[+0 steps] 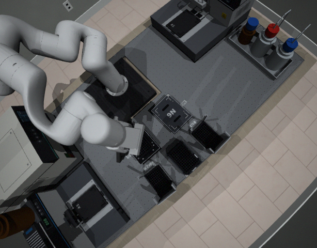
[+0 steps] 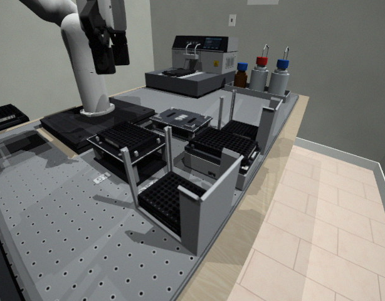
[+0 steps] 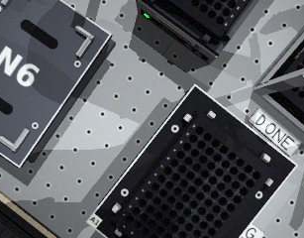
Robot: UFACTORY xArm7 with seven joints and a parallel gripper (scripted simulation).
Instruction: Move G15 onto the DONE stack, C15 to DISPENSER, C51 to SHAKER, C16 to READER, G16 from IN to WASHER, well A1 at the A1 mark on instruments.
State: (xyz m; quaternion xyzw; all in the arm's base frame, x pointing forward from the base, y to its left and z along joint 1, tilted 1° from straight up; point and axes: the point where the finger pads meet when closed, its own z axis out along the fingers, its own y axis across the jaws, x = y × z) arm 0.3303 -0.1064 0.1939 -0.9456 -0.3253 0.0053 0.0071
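My gripper (image 1: pixel 123 156) is open and empty, high above the deck; in the exterior view (image 2: pixel 111 58) it hangs well above the raised RG nest. A black well plate (image 1: pixel 146 146) sits flat on that nest, also in the exterior view (image 2: pixel 128 136) and the wrist view (image 3: pixel 196 188), with an A1 mark at its lower-left corner there. My fingers do not show in the wrist view. Other black plates sit on SHAKER (image 1: pixel 184 157), in the DONE rack (image 1: pixel 158 181), in the IN rack (image 1: pixel 206 134), on WASHER (image 1: pixel 183 22) and on DISPENSER (image 1: pixel 89 202).
The N6 nest (image 1: pixel 170 113) stands bare beside RG. The DONE label (image 3: pixel 274 133) lies right of the RG plate. Tall rack walls and posts (image 2: pixel 202 207) rise near RG. Three bottles (image 1: pixel 270 40) stand at the far corner. The large reader housing (image 1: pixel 17 149) is at the left.
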